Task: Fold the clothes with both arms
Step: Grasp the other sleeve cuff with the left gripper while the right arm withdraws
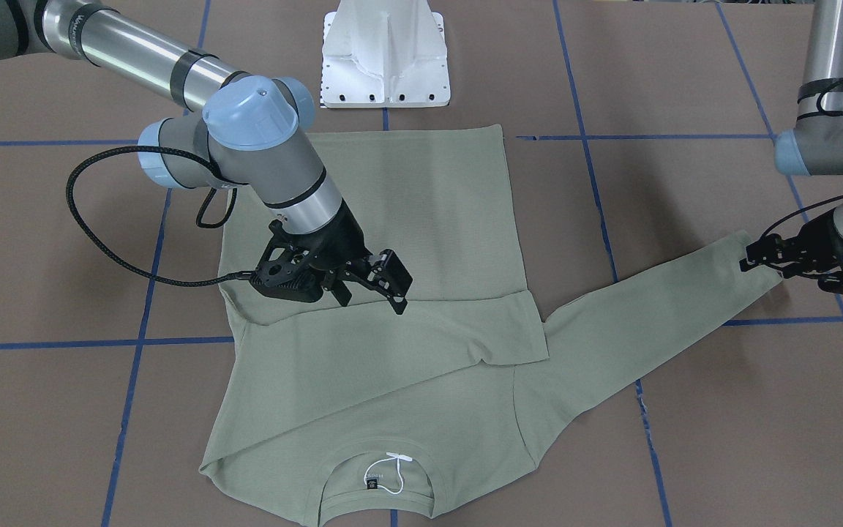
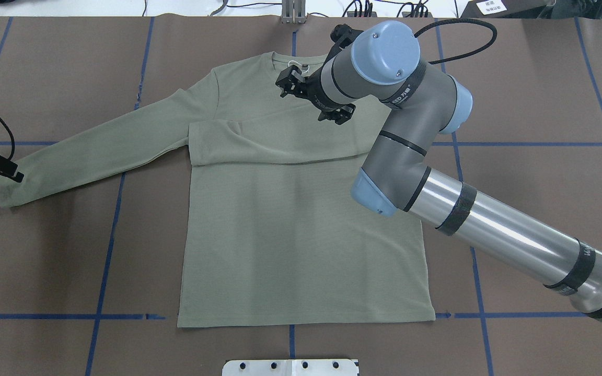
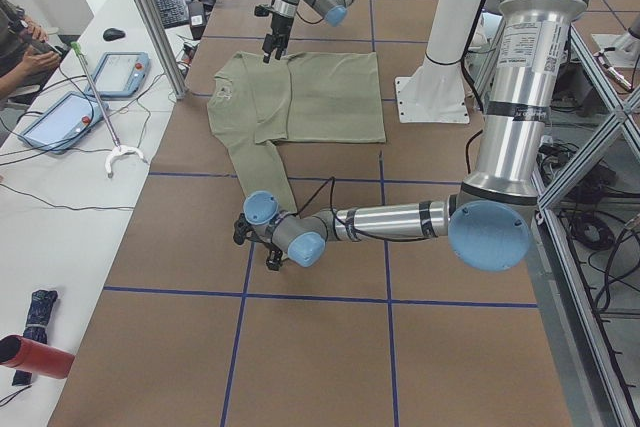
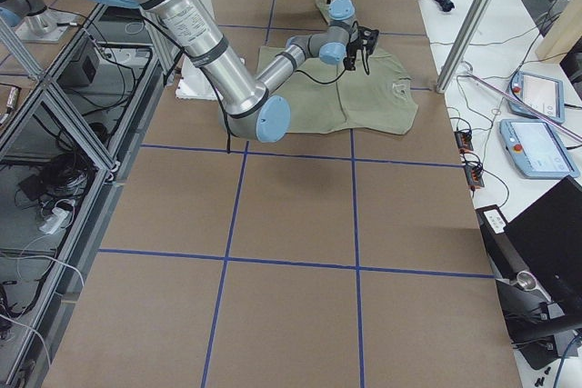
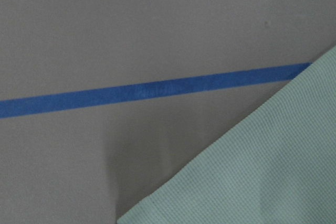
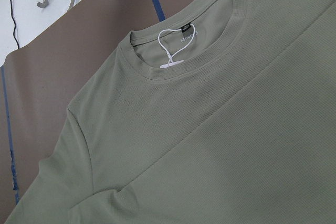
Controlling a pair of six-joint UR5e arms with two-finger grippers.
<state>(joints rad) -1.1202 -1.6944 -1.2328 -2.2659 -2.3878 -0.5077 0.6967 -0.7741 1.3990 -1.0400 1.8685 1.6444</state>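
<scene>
Overhead view. At 9 o'clock, the left gripper meets the outstretched sleeve's cuff; its jaws are wide open, though we cannot tell whether they are moving. The shirt lies flat mid-table, with the other sleeve folded across the chest. Toward 12 o'clock, the right gripper hovers above the chest, jaws wide, holding nothing.

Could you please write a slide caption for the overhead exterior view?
Sage-green shirt with one sleeve folded across its chest; right gripper near the collar, left gripper at the outstretched cuff.
</scene>
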